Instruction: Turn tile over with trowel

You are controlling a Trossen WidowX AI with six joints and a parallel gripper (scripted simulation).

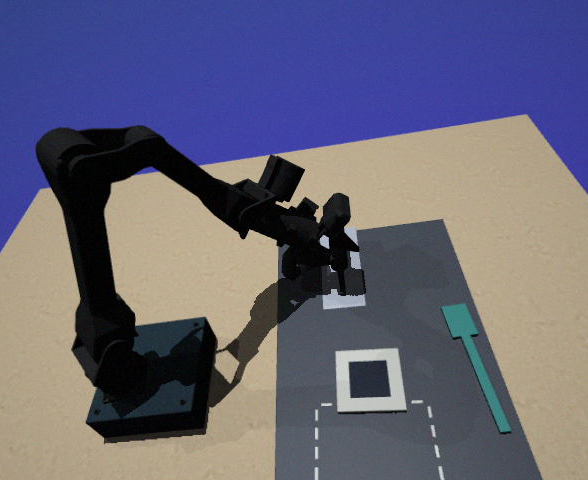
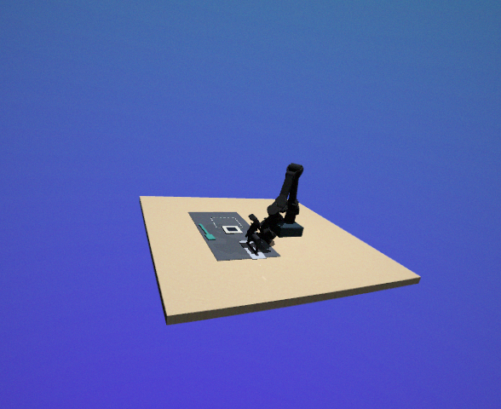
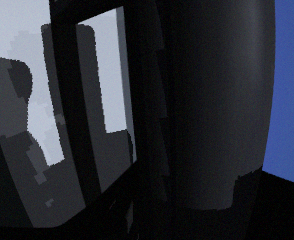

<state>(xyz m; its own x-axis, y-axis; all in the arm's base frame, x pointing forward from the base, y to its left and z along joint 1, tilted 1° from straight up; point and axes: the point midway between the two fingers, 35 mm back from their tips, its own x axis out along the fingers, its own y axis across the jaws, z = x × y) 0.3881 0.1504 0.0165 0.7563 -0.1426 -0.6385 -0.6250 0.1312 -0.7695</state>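
Note:
The trowel has a thick dark handle (image 3: 217, 100) on struts above a flat, pale blade (image 1: 343, 301) (image 3: 114, 65). Its blade lies on the dark mat (image 1: 304, 361) (image 2: 228, 250), partly in shadow. My gripper (image 1: 339, 251) is open around the trowel's handle. The wrist view is largely filled by the handle, and the fingertips are hard to make out there. The tile (image 1: 369, 378) (image 2: 232, 229) lies flat, white with a dark square facing up. Its edge overlaps the near end of the dashed outline (image 1: 417, 401), and most of the outline's area is beyond the tile from the trowel.
A teal flat paddle with a long thin handle (image 1: 483, 377) (image 2: 204, 231) lies along the mat's edge, on the side away from the arm base (image 1: 160, 361) (image 2: 290, 229). The tan table (image 1: 552, 232) (image 2: 330, 273) surrounds the mat.

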